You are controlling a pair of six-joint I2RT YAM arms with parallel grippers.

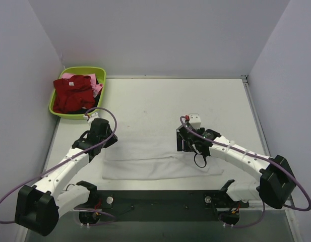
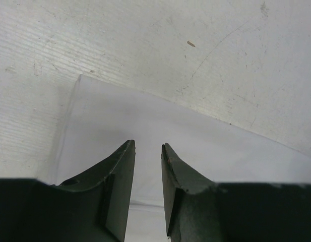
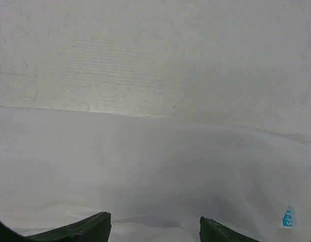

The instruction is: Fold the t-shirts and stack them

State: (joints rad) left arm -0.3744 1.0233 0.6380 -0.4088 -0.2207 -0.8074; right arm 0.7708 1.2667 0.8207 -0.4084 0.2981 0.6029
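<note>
Where the white t-shirt (image 1: 150,161) lies spread as a wide, flat band across the near middle of the table (image 1: 170,101), both grippers are held low over its far edge; the left gripper (image 1: 104,137) is set at the band's far left corner, and the right gripper (image 1: 186,143) is set further right along the same edge, well apart from the left one. In the left wrist view the left fingers (image 2: 120,176) are seen standing a little apart, with only a narrow gap between them; white cloth is seen through that gap, the cloth's corner lies just beyond the tips, and nothing is seen clamped. In the right wrist view the right fingers (image 3: 95,227) are seen spread wide, with smooth white cloth below and between them and bare table beyond the cloth's edge; a small blue label (image 3: 288,217) is seen on the cloth at the right of that view. At the far left corner of the table a lime-green basin (image 1: 103,83) is placed; a dark red t-shirt (image 1: 72,93) is heaped in it, and a pink t-shirt (image 1: 97,88) is partly covered by the red one.
</note>
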